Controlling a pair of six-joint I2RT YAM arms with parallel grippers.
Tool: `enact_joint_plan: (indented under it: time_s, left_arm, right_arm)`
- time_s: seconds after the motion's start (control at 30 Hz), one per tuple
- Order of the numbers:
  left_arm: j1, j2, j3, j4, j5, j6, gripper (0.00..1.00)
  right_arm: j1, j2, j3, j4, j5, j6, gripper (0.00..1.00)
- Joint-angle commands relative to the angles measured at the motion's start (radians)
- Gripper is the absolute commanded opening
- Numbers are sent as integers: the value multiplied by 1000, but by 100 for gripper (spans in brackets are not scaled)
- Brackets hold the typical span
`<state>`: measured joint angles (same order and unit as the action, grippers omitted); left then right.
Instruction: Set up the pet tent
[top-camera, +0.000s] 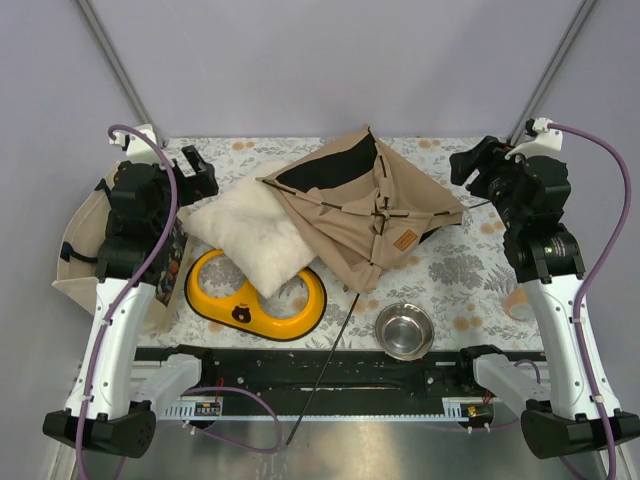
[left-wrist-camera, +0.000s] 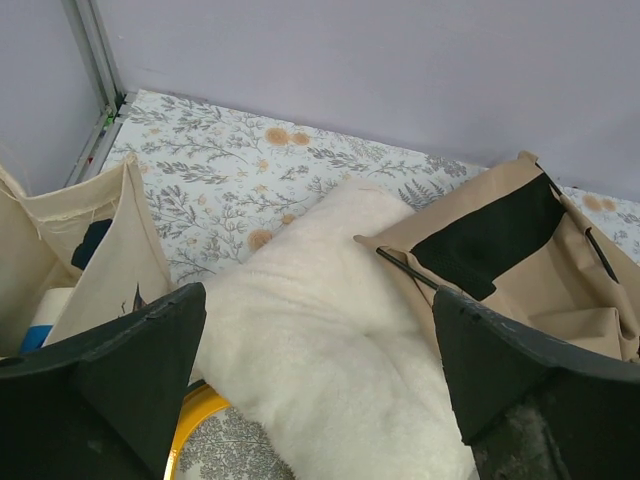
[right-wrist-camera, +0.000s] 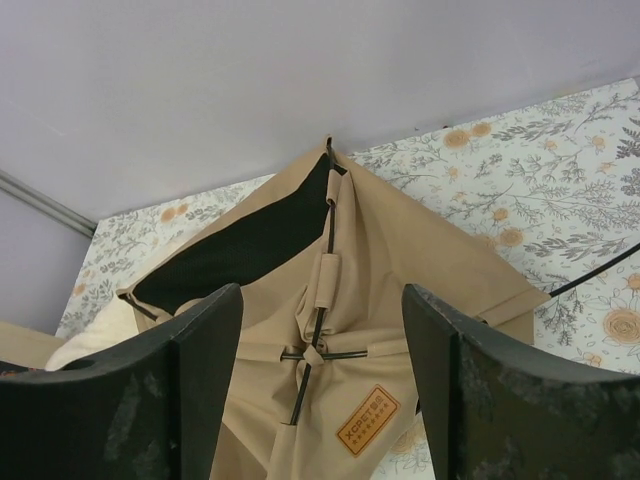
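- the pet tent (top-camera: 365, 205) lies slumped in a tan heap on the floral worktop (top-camera: 470, 270), towards its far middle; it is not standing.
- its thin black poles cross at a tie near the middle of the canvas, just beyond the tent's brown label patch (right-wrist-camera: 366, 421), and the black floor shows through the sagging mouth on the tent's left side.
- one loose black pole (top-camera: 325, 375) runs from the tent's near edge out past the front of the worktop; another thin pole end sticks out on the tent's right.
- a white fluffy cushion (top-camera: 255, 235) touches the tent's left edge, outside it.
- left pincer (left-wrist-camera: 318, 310): spread wide and empty, hovering left of the tent, over the cushion.
- right pincer (right-wrist-camera: 322, 300): fingers apart with nothing between them, held above and to the right of the tent, aimed at the pole crossing.
- judged progress: early. the tent is laid out, but the frame looks unspread, the canvas needs lifting into shape, and the cushion probably goes inside.
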<state>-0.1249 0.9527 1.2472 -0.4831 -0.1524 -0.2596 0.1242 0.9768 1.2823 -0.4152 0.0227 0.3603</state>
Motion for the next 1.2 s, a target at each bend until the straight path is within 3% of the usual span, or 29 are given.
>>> enact_joint_plan:
  time_s: [0.0,0.1,0.13,0.27,0.37,0.5,0.53,0.6,0.7,0.87,1.03,1.17]
  left_arm:
    - [2,-18,-17,47,40,-12,99]
    - [1,-35,-41,75,121,-23,99]
    - [2,-38,-43,84,213,-24,99]
    - [2,-23,-45,146,433,-98,99]
    - [2,3,-22,140,436,-136,99]
    - [1,37,27,54,334,-141,99]
    - [2,46,40,28,311,-138,99]
    - [1,60,55,-9,289,-132,99]
    - [4,51,47,-17,310,-115,99]
    - [1,26,8,-21,375,-90,99]
    - [4,15,-49,-25,480,-118,99]
    - [1,11,-121,-14,550,-173,99]
  right_arm:
    - [-3,-20,-1,15,46,31,74]
    - [-1,-38,-29,53,81,69,83]
    - [-3,-38,-32,61,101,103,99]
    - [0,-39,-32,32,216,235,99]
    - [-3,-85,-92,116,175,209,99]
    - [-1,-167,-189,236,210,331,100]
    - [-6,-171,-184,231,201,297,100]
    - [-8,-174,-175,228,143,110,99]
    - [-9,-178,-187,191,15,43,99]
    - [-8,-103,-89,-66,-194,78,98]
    - [3,-101,-168,-105,-495,150,88]
    - [95,-159,-316,-120,-471,198,86]
